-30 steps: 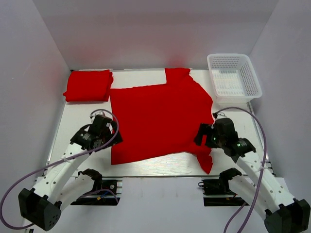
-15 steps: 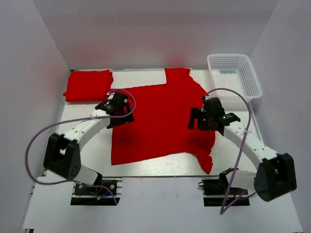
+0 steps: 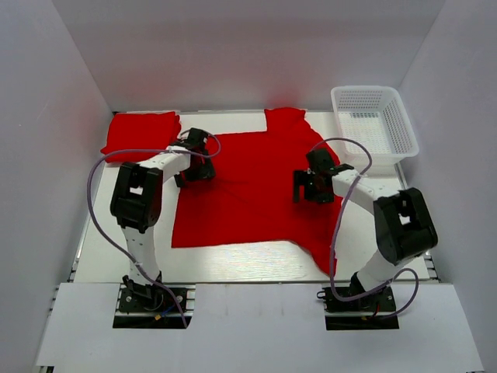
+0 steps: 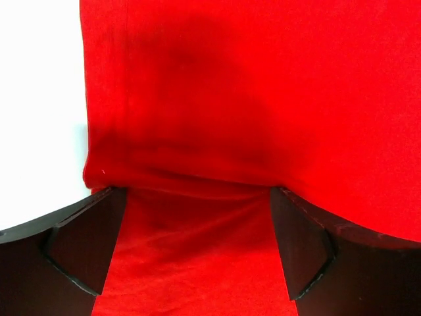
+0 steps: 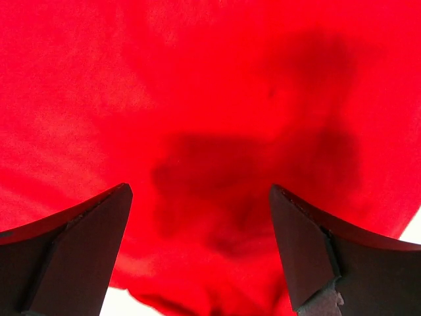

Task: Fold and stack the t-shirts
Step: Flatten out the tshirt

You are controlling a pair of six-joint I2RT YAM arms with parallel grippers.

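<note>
Both arms carry white link shells with black joint housings: left arm (image 3: 138,203), right arm (image 3: 397,221). A lilac-grey cable loops loose along each: left cable (image 3: 89,194), right cable (image 3: 333,249). Base mounts (image 3: 147,299) are black. Left hand (image 4: 197,243) and right hand (image 5: 197,253) have matte black, wedge-shaped fingers (image 4: 79,250) with faceted tips.

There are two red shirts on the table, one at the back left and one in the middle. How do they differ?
The back-left shirt is folded into a compact rectangle; the middle shirt lies spread out, a sleeve showing. The back-left shirt takes little room; the middle shirt is far wider. The back-left shirt's edges are fairly straight; the middle shirt's near-right corner is rumpled. Both are plain bright red cloth.
</note>
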